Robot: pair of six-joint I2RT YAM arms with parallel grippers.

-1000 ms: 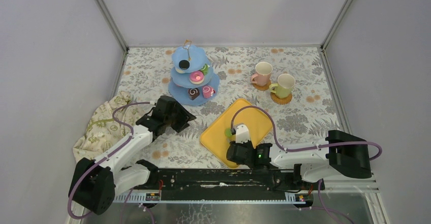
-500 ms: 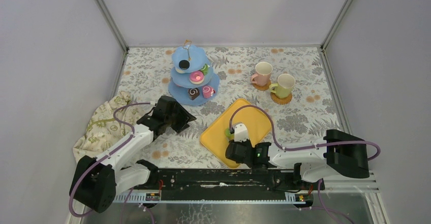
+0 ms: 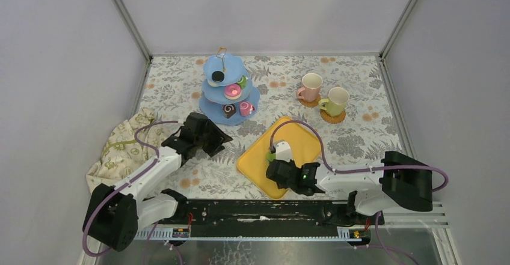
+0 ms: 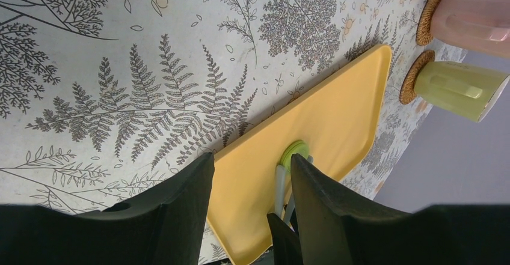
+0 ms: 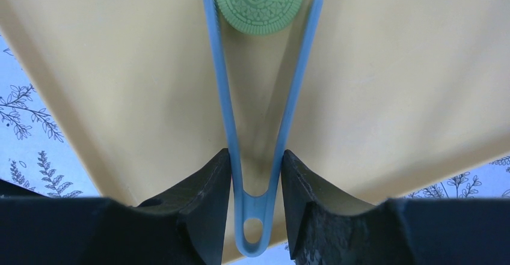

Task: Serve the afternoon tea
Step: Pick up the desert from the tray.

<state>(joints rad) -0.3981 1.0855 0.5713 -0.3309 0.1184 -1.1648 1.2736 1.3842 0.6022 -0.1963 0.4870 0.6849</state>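
Note:
My right gripper (image 5: pixel 255 175) is shut on the bend of blue tongs (image 5: pixel 255 127). The tong tips stand either side of a green cookie (image 5: pixel 260 3) lying on the yellow tray (image 5: pixel 391 85). From above, the right gripper (image 3: pixel 278 167) is over the tray's near left part, by the cookie (image 3: pixel 270 156). My left gripper (image 3: pixel 210 134) is open and empty, low over the tablecloth left of the tray. The light-blue stand (image 3: pixel 228 91) holds a black pastry (image 3: pixel 218 76), a pink one (image 3: pixel 231 91) and a brown one (image 3: pixel 229 110). The pink mug (image 3: pixel 311 87) and green mug (image 3: pixel 337 101) stand on coasters at back right.
A beige cloth with green print (image 3: pixel 123 148) lies bunched at the left edge. The left wrist view shows the tray (image 4: pixel 325 115), the cookie (image 4: pixel 296 152), the pink mug (image 4: pixel 475 21) and the green mug (image 4: pixel 457 88). Grey walls enclose the table.
My right gripper has shifted a little forward with the tongs, whose tips now flank the green cookie. The left arm has not moved.

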